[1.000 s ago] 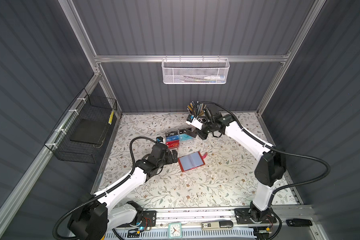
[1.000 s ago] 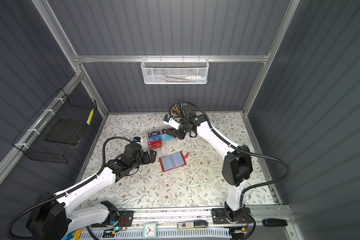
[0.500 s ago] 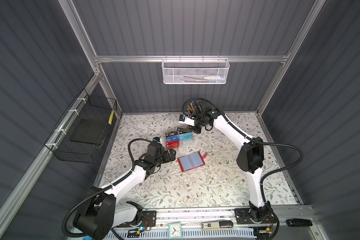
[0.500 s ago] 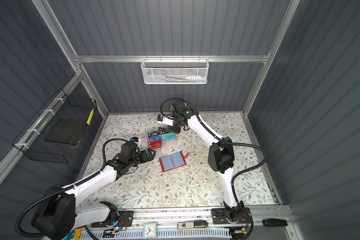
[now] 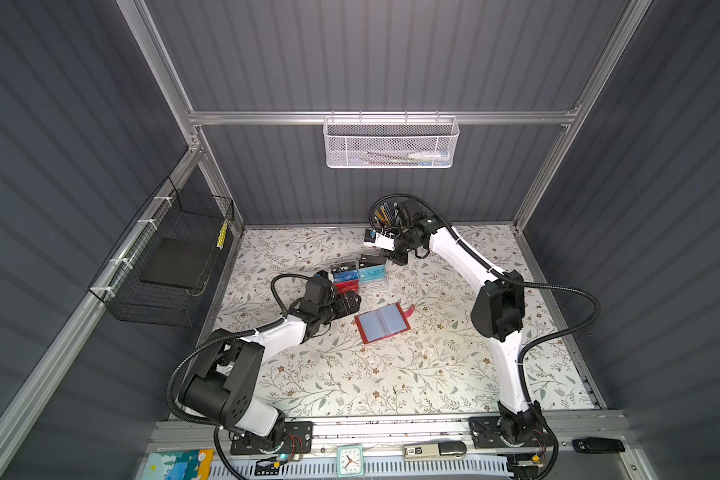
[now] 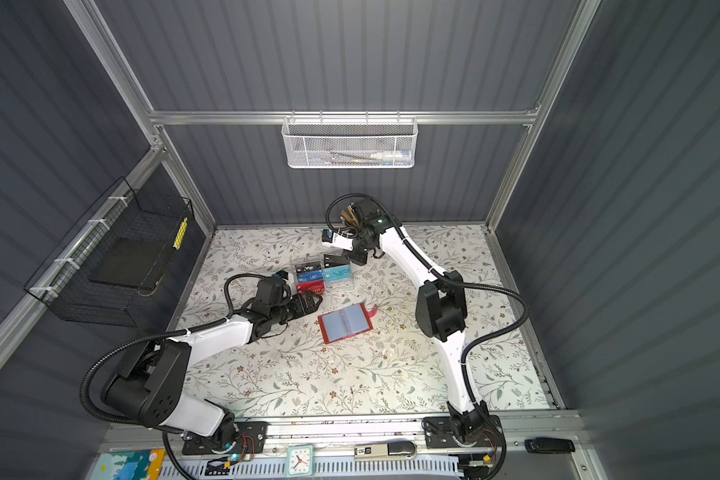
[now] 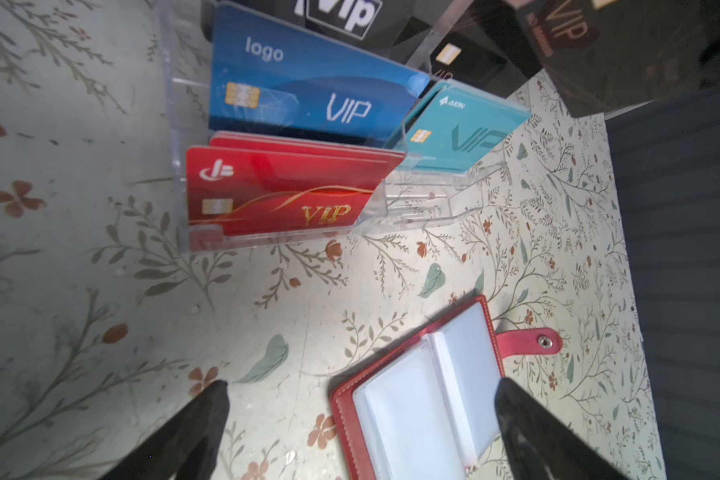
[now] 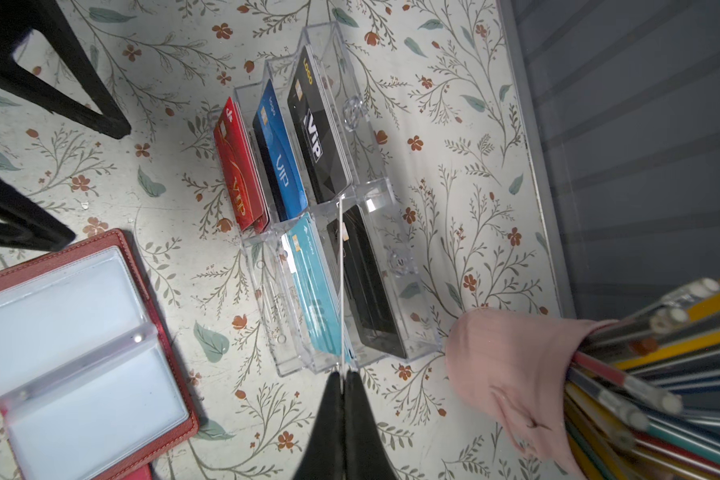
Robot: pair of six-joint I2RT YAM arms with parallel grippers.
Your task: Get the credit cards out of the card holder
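Observation:
The red card holder (image 5: 383, 323) (image 6: 345, 323) lies open on the floral mat, and its clear sleeves (image 8: 80, 353) show no card. My left gripper (image 5: 352, 302) (image 7: 360, 386) stands open low beside the holder's left edge, its fingers just off that edge (image 7: 425, 399). My right gripper (image 8: 341, 374) (image 5: 396, 259) is shut on a black credit card (image 5: 373, 261) (image 7: 599, 41), held above the back of the clear box. In the right wrist view this card shows edge-on as a thin pale line (image 8: 340, 270).
A clear compartmented box (image 5: 381, 286) (image 8: 391, 195) behind the holder contains red, blue, teal and black cards. A pink cup of pencils (image 8: 516, 365) (image 5: 385, 216) stands at the back wall. Wire baskets hang on the left wall (image 5: 171, 266) and back wall (image 5: 391, 143).
The right arm's elbow has swung in toward the middle while its gripper stays over the clear box with the card. The left gripper has come down and sideways beside the holder.

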